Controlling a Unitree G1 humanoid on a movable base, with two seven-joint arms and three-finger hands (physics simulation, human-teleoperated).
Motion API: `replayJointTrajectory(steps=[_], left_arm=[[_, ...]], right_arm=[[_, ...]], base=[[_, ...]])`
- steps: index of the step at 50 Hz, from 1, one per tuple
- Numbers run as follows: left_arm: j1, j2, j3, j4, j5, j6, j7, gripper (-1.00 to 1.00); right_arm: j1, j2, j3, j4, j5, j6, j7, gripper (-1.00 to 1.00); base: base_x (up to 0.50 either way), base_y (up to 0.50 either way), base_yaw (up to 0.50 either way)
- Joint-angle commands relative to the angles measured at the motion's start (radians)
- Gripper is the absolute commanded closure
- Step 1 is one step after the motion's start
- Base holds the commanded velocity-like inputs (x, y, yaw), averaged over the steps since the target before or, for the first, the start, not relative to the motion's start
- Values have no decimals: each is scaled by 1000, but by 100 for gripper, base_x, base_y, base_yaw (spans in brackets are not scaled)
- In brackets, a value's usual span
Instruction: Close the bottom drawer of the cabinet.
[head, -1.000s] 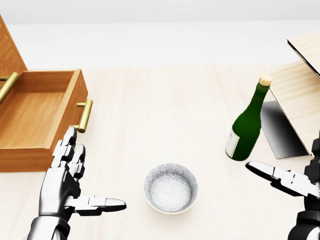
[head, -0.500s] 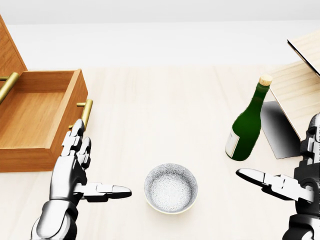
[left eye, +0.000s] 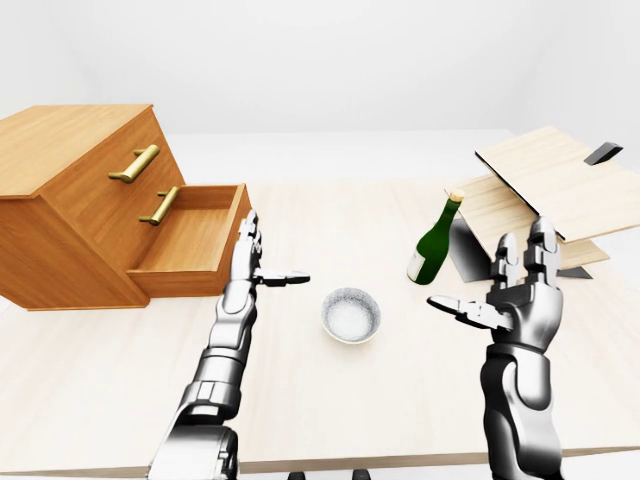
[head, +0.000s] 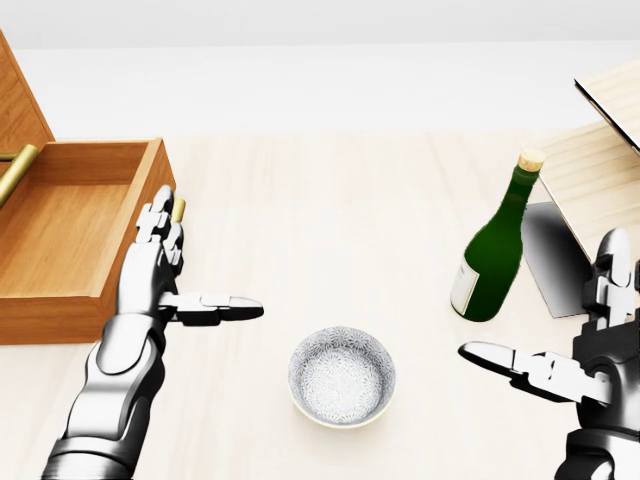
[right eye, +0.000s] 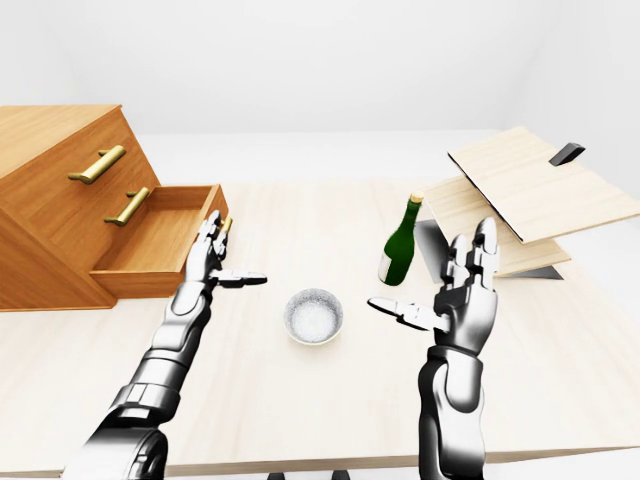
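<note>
The wooden cabinet (left eye: 70, 190) stands at the left of the table in the left-eye view. Its bottom drawer (left eye: 190, 240) is pulled out and empty, and the two drawers above it are closed. My left hand (head: 200, 265) is open, fingers upright beside the drawer's front panel (head: 158, 190), thumb pointing right. The fingers cover most of the drawer's brass handle (head: 179, 209); I cannot tell whether they touch it. My right hand (head: 545, 305) is open and empty, raised at the right, far from the drawer.
A white bowl (head: 342, 376) sits in the middle of the table, just right of my left arm. A green bottle (head: 492, 250) stands upright at the right, beside leaning wooden boards (left eye: 545, 185). The table's near edge (left eye: 400, 462) runs along the bottom.
My left hand has moved up the head view to the drawer's front panel and now covers its handle. My right hand has risen further into view. The drawer has not visibly moved.
</note>
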Motion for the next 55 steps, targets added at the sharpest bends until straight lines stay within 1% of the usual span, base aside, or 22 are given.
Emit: replayJointTrajectory(steps=[1, 7, 12, 20, 34, 55], left_arm=[[-169, 31, 14, 308, 2, -10, 7, -100], [-179, 44, 23, 461, 9, -10, 4, -100], [-185, 51, 31, 509, 4, -10, 4, -100], [-158, 47, 32, 572, 15, -10, 9, -100], [-162, 61, 47, 554, -10, -10, 10, -100], [-161, 78, 51, 514, -42, -10, 18, -100]], right_arm=[[0, 0, 4, 13, -2, 0, 3, -100], [-1, -1, 2, 25, 0, 0, 2, -100], [-3, -4, 0, -10, 3, 0, -5, -100], [-3, -3, -3, -3, 2, 0, 0, -100], [-11, -5, -3, 17, 2, 0, 4, -100], [-10, -4, 5, 13, -3, 0, 1, -100]], base=[[0, 0, 0], [0, 0, 0], [0, 0, 0], [0, 0, 0], [0, 0, 0], [0, 0, 0]])
